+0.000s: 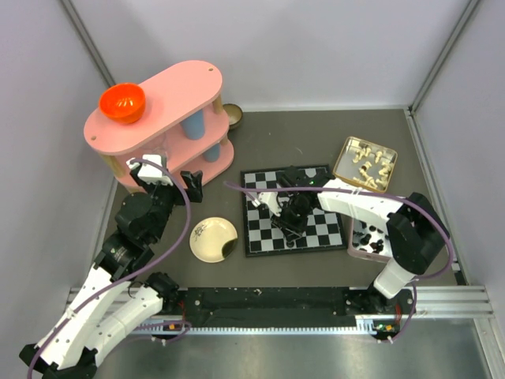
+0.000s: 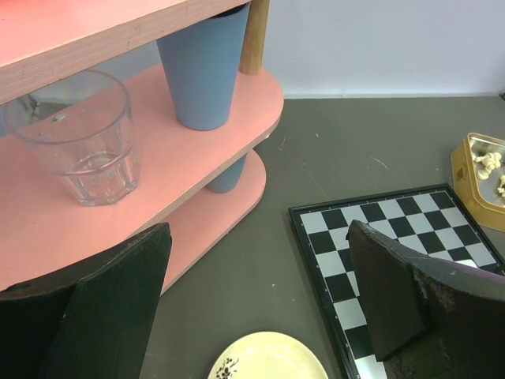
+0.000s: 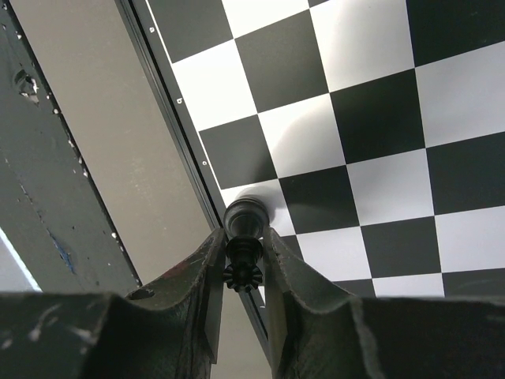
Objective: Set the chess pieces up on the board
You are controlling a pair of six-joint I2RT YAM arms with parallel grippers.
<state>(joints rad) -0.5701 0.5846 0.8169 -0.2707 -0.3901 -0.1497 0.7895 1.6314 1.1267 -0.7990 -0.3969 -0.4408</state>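
My right gripper (image 1: 289, 221) is shut on a black chess piece (image 3: 243, 246) with a crown-like top. Its round base is at a white square right by the black border of the board (image 3: 355, 118); I cannot tell whether it touches. In the top view the gripper is over the left half of the board (image 1: 327, 234). Several more black chess pieces (image 1: 369, 237) lie in a pink-rimmed tray right of the board. My left gripper (image 1: 170, 178) is open and empty, left of the board near the pink shelf; the wrist view shows its wide gap (image 2: 259, 234) above bare table.
A pink three-level shelf (image 1: 162, 118) stands at the back left with an orange bowl (image 1: 121, 103), a blue cup (image 2: 207, 63) and a clear glass (image 2: 79, 134). A cream plate (image 1: 213, 239) lies left of the board. A tan tray of cream chessmen (image 1: 364, 163) sits back right.
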